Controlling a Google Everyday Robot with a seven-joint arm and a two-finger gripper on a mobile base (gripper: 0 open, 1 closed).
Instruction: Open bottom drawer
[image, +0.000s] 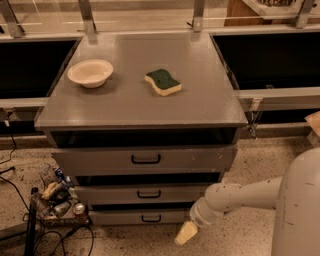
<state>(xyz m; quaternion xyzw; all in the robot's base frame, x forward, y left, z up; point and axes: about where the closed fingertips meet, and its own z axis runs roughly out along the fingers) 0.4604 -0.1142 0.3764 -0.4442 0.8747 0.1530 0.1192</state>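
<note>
Cream-tipped gripper (186, 233), fully open, hovers low beside slim grey bottom drawer (115, 217); oblique approach may miss its small black handle (151, 218).

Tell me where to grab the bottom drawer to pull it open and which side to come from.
Grip the black handle centred on the front of the bottom drawer, coming straight from the front: it's a horizontal bar on a flat face. The hand sits low, to its right.

My cream-tipped claw (186, 233) hangs low beside the slim grey bottom drawer (125, 217), whose right end my white arm (240, 195) hides. The arm runs off the right edge. I can't identify the small floor clutter (57, 200).
</note>
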